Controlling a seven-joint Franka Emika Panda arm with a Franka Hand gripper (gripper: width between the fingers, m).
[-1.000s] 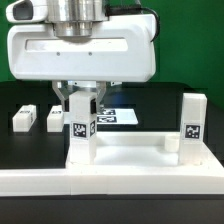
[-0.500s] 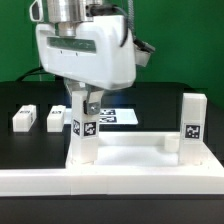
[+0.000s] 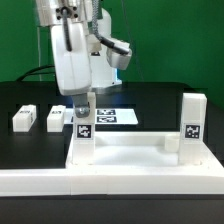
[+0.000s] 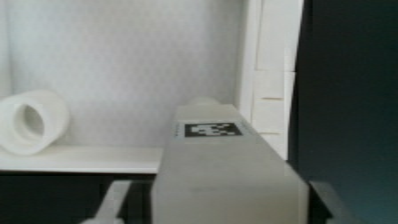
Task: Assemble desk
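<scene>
Black desk (image 3: 25,95), green backdrop behind. Logged at nine o'clock of the exterior view: two loose legs, first loose leg (image 3: 21,118) and second loose leg (image 3: 55,118), lying flat, apart, off the kit.

Next over, at the nine o'clock end of the kit top (image 3: 125,152): held leg (image 3: 83,135), upright, jaws clamped on its upper sides. Same seen in wrist view, leg filling the gap between both jaws. Behind it, marker board (image 3: 112,117), untouched.

Judged step: seating this leg in its corner socket. Depth of seating apparently near full.

To do it well:
- Keep leg plumb and turn about its own axis only.
- Press down lightly and avoid side load, likely to drag the top.
- Regrip rather than overtwist.
- Stop at flush foot, tag face square to rim.

At three o'clock: fitted leg (image 3: 193,122), upright, usable as height reference. Along six o'clock: white rail (image 3: 110,183), apparently bracing the top.
</scene>
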